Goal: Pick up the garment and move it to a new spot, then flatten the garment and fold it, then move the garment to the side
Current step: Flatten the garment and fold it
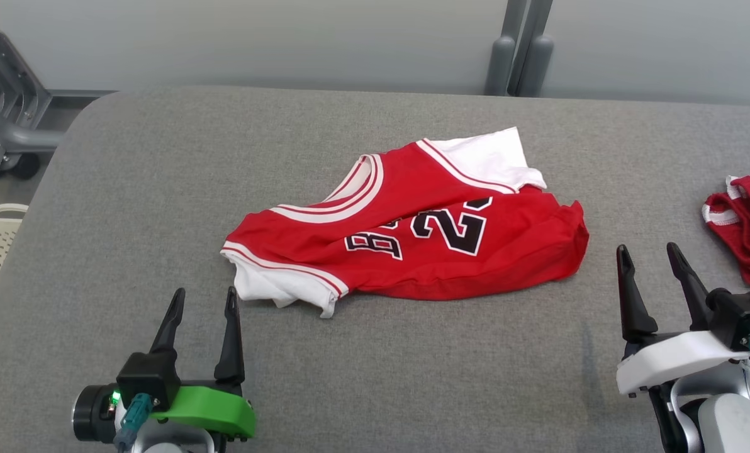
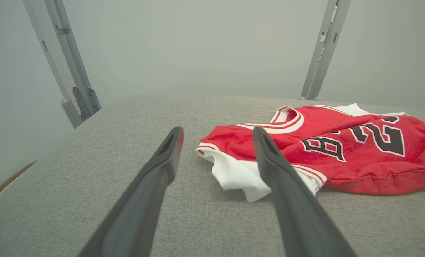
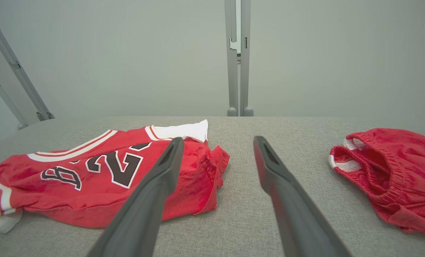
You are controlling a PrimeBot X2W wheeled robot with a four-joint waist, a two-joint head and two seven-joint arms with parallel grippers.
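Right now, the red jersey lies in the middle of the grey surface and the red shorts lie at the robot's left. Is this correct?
No. The red shorts lie at the robot's right, as the head view shows; the red jersey is indeed in the middle.

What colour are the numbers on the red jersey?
The numbers on the jersey are black, outlined in white; the left wrist view shows them best.
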